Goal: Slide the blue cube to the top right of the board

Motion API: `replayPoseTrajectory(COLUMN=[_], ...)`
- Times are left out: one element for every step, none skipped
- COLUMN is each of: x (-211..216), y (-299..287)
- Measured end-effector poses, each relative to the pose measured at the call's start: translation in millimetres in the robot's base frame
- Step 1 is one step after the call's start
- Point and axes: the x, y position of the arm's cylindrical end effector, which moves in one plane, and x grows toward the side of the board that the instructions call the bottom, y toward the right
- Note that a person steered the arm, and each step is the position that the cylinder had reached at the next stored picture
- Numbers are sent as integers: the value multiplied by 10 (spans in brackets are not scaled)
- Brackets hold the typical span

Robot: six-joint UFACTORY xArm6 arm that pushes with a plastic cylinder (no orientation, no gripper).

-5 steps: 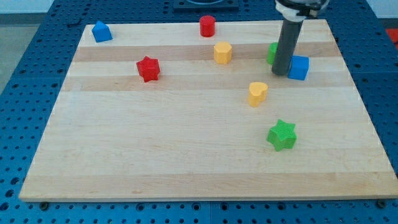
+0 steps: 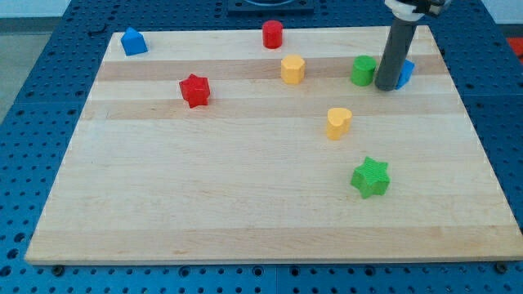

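The blue cube [image 2: 406,72] sits near the view's top right of the wooden board [image 2: 245,188], mostly hidden behind my rod. My tip [image 2: 386,86] rests on the board right against the cube's left-bottom side. A green block [image 2: 363,70] stands just left of the rod, close to it.
A yellow block [image 2: 292,69] lies left of the green one, and a yellow heart [image 2: 338,122] lies below the tip. A green star [image 2: 370,177] is lower right. A red star [image 2: 194,90], a red cylinder [image 2: 272,34] and a blue block [image 2: 133,41] lie toward the top left.
My tip has moved up and to the right, pushing the blue cube up and right. The green block, partly hidden before, now shows fully.
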Motion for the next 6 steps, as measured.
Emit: replayPoseTrajectory(x=[59, 76, -40, -352, -610, -802], y=[52, 205, 368, 444, 444, 467])
